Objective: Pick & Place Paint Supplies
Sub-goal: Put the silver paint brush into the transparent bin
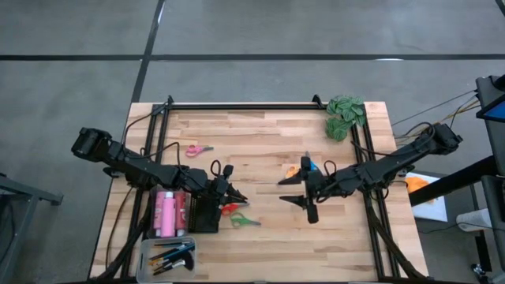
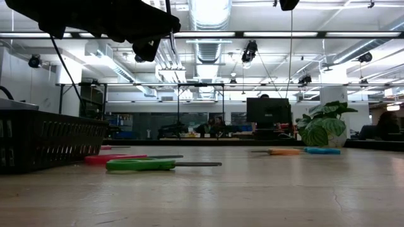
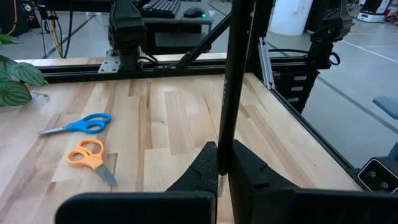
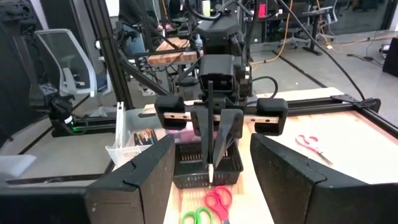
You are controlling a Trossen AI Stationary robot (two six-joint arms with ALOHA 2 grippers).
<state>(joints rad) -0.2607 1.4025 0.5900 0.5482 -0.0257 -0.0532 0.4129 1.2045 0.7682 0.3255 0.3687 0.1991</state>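
My left gripper (image 1: 229, 192) is shut on a thin dark-handled brush (image 3: 233, 81) and hangs above the table beside the black basket (image 1: 207, 213). It also shows in the right wrist view (image 4: 214, 134). My right gripper (image 1: 296, 194) is open and empty over the table's middle, facing the left one. Red scissors (image 1: 229, 207) and green scissors (image 1: 246, 221) lie flat between the two grippers. Orange scissors (image 1: 293, 170) and blue scissors (image 1: 312, 166) lie by the right gripper. Pink scissors (image 1: 197, 150) lie farther back. Pink bottles (image 1: 167, 213) stand left of the basket. My left gripper pinches the brush's dark handle (image 3: 220, 158) between its two fingertips. The fingers lie across the brush. The brush stands about upright and is lifted clear. Its pale end (image 4: 211, 168) hangs below the fingers, over the table right of the basket.
A clear tray (image 1: 170, 256) with several brushes sits at the near left corner. A green leafy clump (image 1: 346, 117) stands at the far right. Black rails (image 1: 245, 106) frame the table. Bare wood lies at the near right.
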